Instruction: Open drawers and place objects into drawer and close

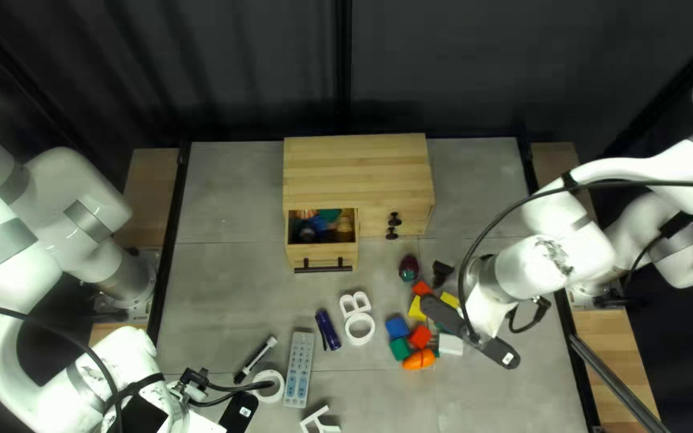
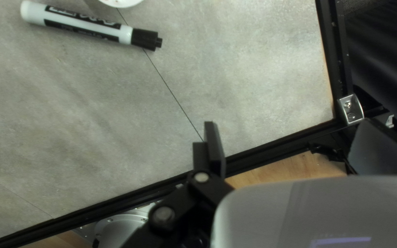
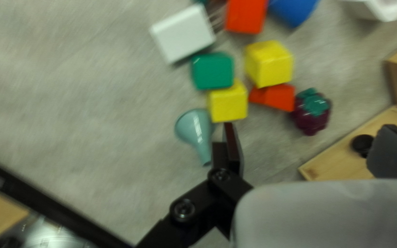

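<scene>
The wooden cabinet (image 1: 358, 176) stands at the table's far side with its left drawer (image 1: 322, 258) pulled out and several small things inside. My right gripper (image 1: 475, 333) is above the loose blocks (image 1: 420, 337); in the right wrist view this gripper (image 3: 304, 140) is open with nothing held, a teal cone (image 3: 195, 131) and yellow block (image 3: 228, 101) beside one finger. My left gripper (image 1: 240, 410) is low at the left of the top left view; in its wrist view this gripper (image 2: 288, 142) is open and empty, the marker (image 2: 83, 23) lying ahead of it.
Near the drawer lie a dark red berry-like thing (image 1: 408, 268), a white letter B (image 1: 354, 303), a white ring (image 1: 359, 329) and a dark blue object (image 1: 328, 329). A grey remote (image 1: 299, 370), a tape roll (image 1: 268, 386) and another white letter (image 1: 319, 422) lie nearer.
</scene>
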### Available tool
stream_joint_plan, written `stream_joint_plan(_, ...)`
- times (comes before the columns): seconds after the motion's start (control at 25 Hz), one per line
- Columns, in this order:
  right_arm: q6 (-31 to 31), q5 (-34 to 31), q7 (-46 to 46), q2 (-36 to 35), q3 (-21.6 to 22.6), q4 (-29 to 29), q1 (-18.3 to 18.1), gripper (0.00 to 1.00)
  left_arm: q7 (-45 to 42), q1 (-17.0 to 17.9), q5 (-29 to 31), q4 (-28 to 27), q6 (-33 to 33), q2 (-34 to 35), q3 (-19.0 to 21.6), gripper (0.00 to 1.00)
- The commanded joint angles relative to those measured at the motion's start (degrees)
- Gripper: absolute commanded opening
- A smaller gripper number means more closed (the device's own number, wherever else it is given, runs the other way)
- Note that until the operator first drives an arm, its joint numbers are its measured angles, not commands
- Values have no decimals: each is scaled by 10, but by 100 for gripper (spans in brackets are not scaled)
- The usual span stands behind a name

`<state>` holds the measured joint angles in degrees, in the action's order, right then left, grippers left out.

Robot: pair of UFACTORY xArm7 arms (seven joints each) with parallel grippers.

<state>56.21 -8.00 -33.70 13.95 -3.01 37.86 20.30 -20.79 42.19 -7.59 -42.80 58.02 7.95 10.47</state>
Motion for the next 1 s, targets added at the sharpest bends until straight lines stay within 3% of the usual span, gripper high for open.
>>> stream_joint_plan(0.04,32,27,22,-41,-7,10,-4,100,0,0,0,0,0,0,0,100)
stream_joint_plan(0.28,35,42,81,-75,-2,5,-3,100,0,0,0,0,0,0,0,100)
stream_joint_plan(0.8,0,-18,172,-130,4,-15,-7,100,0,0,0,0,0,0,0,100)
stream_joint_plan(1.0,-8,-27,186,-142,-1,-21,-12,94,0,0,0,0,0,0,0,100)
